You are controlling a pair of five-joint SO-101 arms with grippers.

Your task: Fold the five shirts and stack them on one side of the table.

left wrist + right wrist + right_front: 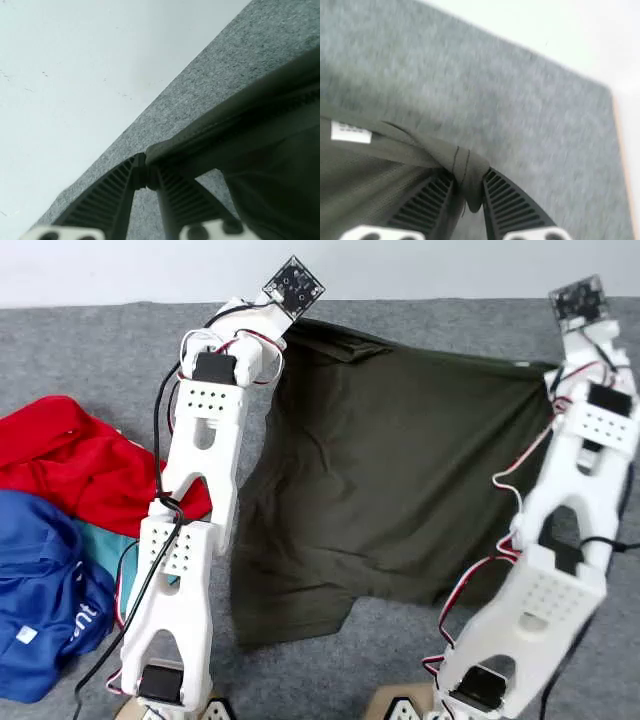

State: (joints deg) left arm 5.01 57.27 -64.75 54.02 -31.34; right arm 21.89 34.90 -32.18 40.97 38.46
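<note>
**Both hands clamped on the olive shirt at the far edge**

Nearest you, by the near edge of the worktop [390,655], the lower part of the olive shirt [400,470] lies on the grey surface between the two arms. Bare grey shows below its hem.

Along the left edge sits a loose pile. The blue shirt [40,590] is nearest you and the red shirt [70,465] is farther back. A strip of the teal shirt [100,545] shows between them. In the high view the left arm crosses in front of the pile's inner side.

Farther out, the olive cloth spreads from arm to arm. At the far edge your left hand [146,172] is pinched tight on a fold of the shirt's edge, with its fingers meeting on the cloth. Your right hand [468,187] is likewise closed down on a bunched, stitched corner. The shirt's top edge runs stretched between the two hands.

The wrist views give you the grips themselves, while the high view gives the whole spread and the pile. The right wrist view adds a white label [351,134] on the shirt's edge. The left wrist view shows a band of grey worktop past the fingertips, then a white surface [75,75] beyond the far edge.
</note>
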